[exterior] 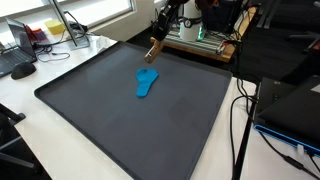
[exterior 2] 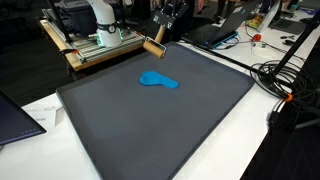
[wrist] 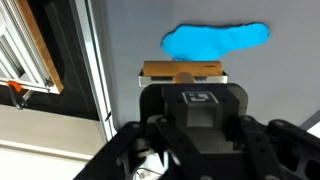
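A small wooden roller (exterior: 153,50) (exterior 2: 153,48) hangs tilted just above the far edge of the dark grey mat (exterior: 120,120) (exterior 2: 170,130). My gripper (exterior: 158,38) (exterior 2: 159,36) is shut on it from above. In the wrist view the roller (wrist: 182,70) shows as a tan bar just beyond the black gripper (wrist: 183,80); the fingertips themselves are hidden by the gripper body. A flat blue piece of dough lies on the mat a short way in front of the roller, apart from it.
A wooden-framed machine (exterior: 200,42) (exterior 2: 95,42) stands just behind the mat's far edge. Cables (exterior 2: 285,85) and black cases (exterior: 292,105) crowd one side. A laptop (exterior 2: 15,118) and desk clutter (exterior: 30,55) sit at the other.
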Robot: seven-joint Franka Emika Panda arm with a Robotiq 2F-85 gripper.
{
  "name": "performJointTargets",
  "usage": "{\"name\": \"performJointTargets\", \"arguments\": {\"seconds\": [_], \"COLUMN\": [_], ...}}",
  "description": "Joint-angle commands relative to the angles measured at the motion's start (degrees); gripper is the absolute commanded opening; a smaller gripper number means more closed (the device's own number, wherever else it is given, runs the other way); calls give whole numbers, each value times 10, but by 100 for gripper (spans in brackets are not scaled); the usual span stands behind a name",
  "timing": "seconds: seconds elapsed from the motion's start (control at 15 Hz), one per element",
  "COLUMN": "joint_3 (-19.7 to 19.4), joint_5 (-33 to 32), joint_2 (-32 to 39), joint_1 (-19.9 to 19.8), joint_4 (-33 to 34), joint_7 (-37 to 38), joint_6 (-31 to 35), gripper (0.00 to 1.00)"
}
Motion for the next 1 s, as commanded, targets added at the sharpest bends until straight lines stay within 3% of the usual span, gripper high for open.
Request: {"name": "performJointTargets", "arguments": {"seconds": [0.0,0.53,0.93], "joint_3": [0,-20,-42], "joint_5": [-57,-130,-164], "joint_2": [64,197,290], "joint_1": [48,142,191], "joint_4": [66,177,257], "joint_7": [108,248,276], "joint_6": [-69,-182,-248], "gripper": [22,22,22]}}
